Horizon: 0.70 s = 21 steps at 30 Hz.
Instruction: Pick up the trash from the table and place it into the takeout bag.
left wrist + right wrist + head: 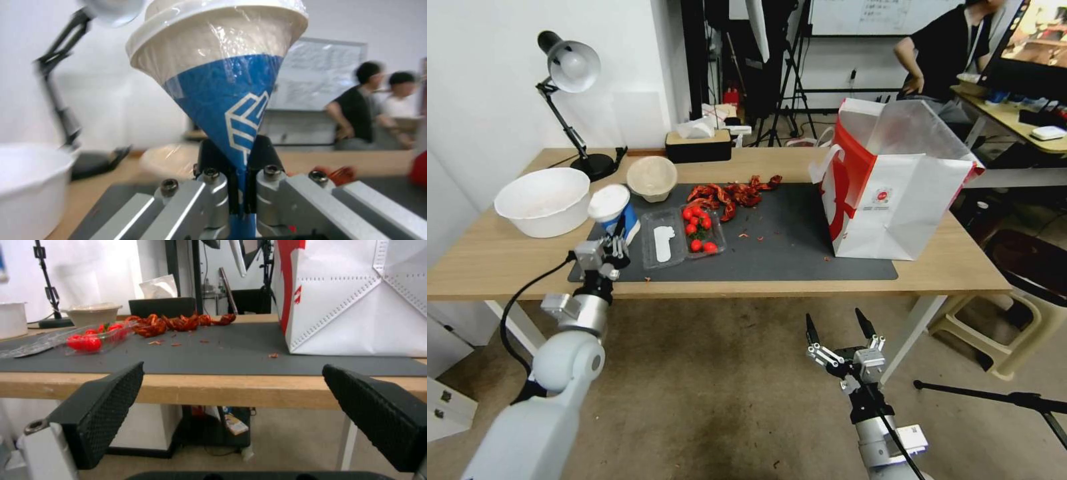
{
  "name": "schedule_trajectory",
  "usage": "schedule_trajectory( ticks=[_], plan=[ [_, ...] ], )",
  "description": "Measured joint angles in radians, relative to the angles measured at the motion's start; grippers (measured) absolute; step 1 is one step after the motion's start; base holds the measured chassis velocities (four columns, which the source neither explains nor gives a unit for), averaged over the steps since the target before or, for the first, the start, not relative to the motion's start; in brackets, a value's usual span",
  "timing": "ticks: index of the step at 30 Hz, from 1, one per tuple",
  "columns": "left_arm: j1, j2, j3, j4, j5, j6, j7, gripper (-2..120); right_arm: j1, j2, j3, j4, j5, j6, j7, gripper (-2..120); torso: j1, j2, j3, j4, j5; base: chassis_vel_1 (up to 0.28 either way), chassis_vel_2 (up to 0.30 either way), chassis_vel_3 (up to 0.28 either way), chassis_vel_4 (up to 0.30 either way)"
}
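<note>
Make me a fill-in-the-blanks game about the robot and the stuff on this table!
1. The left claw pinches a blue-and-white paper ____.
2. The right claw hangs open below the light-wood table's ____.
3. The white-and-red paper takeout bag stands on the dark grey ____.

Missing words: cup; edge; mat

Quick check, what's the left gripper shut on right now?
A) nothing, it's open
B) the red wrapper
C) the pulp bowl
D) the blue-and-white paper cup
D: the left wrist view shows the left gripper pinched on the crushed base of the blue-and-white paper cup, while the right gripper hangs open below the table edge.
</note>
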Motion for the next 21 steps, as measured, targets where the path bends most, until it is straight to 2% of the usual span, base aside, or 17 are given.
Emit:
schedule_trajectory(
  ticks=[2, 3, 5, 6, 9, 10, 11, 12, 13, 14, 17, 18, 20, 21],
  plan=[
    [-0.033, 0.025, 0.017, -0.001, -0.028, 0.000, 0.019, 0, -0.002, -0.001, 0.002, 0.003, 0.000, 0.000, 0.000, 100, 0.000, 0.000, 0.000, 0.0000, 0.0001, 0.000, 0.000, 0.000, 0.000],
    [-0.088, 0.059, 0.048, -0.002, -0.068, 0.003, 0.044, 0, -0.005, -0.002, 0.005, 0.007, -0.001, 0.000, 0.000, 100, 0.000, 0.000, 0.000, -0.0001, 0.0002, 0.000, 0.000, 0.000, 0.000],
    [-0.162, 0.095, 0.096, 0.004, -0.113, 0.015, 0.058, 0, -0.012, 0.000, 0.006, 0.012, -0.004, 0.000, -0.001, 100, 0.000, 0.000, 0.000, -0.0003, 0.0003, 0.000, 0.000, 0.000, 0.000],
    [-0.162, 0.095, 0.096, 0.004, -0.113, 0.015, 0.058, 0, -0.012, 0.000, 0.006, 0.012, -0.004, 0.000, -0.001, 100, 0.000, 0.000, 0.000, -0.0003, 0.0003, 0.000, 0.000, 0.000, 0.000],
    [-0.328, 0.138, 0.213, 0.041, -0.198, 0.043, 0.076, 0, -0.021, 0.007, 0.006, 0.018, -0.015, 0.002, -0.004, 100, 0.000, 0.000, 0.000, -0.0002, 0.0001, 0.000, 0.000, 0.000, 0.000],
    [-0.328, 0.138, 0.213, 0.041, -0.198, 0.043, 0.076, 0, -0.021, 0.007, 0.006, 0.018, -0.015, 0.002, -0.004, 100, 0.000, 0.000, 0.000, -0.0002, 0.0001, 0.000, 0.000, 0.000, 0.000],
    [-0.383, 0.141, 0.255, 0.057, -0.210, 0.051, 0.077, 0, -0.022, 0.009, 0.006, 0.018, -0.019, 0.002, -0.004, 100, 0.000, 0.000, 0.000, 0.0004, 0.0002, 0.000, 0.000, 0.000, 0.000],
    [-0.438, 0.141, 0.300, 0.076, -0.217, 0.058, 0.081, 0, -0.023, 0.014, 0.006, 0.020, -0.023, 0.002, -0.005, 100, 0.000, 0.000, 0.000, -0.0001, 0.0004, 0.000, 0.000, 0.000, 0.000],
    [-0.495, 0.137, 0.344, 0.102, -0.225, 0.064, 0.082, 0, -0.024, 0.017, 0.006, 0.021, -0.026, 0.002, -0.004, 100, 0.000, 0.000, 0.000, -0.0002, 0.0004, 0.000, 0.000, 0.000, 0.000],
    [-0.495, 0.137, 0.344, 0.102, -0.225, 0.064, 0.082, 0, -0.024, 0.017, 0.006, 0.021, -0.026, 0.002, -0.004, 100, 0.000, 0.000, 0.000, -0.0002, 0.0004, 0.000, 0.000, 0.000, 0.000],
    [-0.701, 0.073, 0.502, 0.198, -0.286, 0.076, 0.078, 0, -0.029, 0.030, 0.007, 0.026, -0.036, 0.001, -0.005, 100, 0.000, 0.000, 0.000, -0.0004, 0.0005, 0.000, 0.000, 0.000, 0.000],
    [-0.701, 0.073, 0.502, 0.198, -0.286, 0.076, 0.078, 0, -0.029, 0.030, 0.007, 0.026, -0.036, 0.001, -0.005, 100, 0.000, 0.000, 0.000, -0.0004, 0.0005, 0.000, 0.000, 0.000, 0.000],
    [-0.818, 0.007, 0.574, 0.258, -0.318, 0.082, 0.072, 0, -0.033, 0.036, 0.010, 0.029, -0.042, 0.000, -0.005, 100, 0.000, 0.000, 0.000, 0.0002, 0.0004, 0.000, 0.000, 0.000, 0.000],
    [-0.866, -0.029, 0.601, 0.281, -0.330, 0.085, 0.070, 0, -0.035, 0.039, 0.010, 0.031, -0.044, -0.002, -0.005, 100, 0.000, 0.000, 0.000, -0.0004, 0.0007, 0.000, 0.000, 0.000, 0.000]
  ],
)
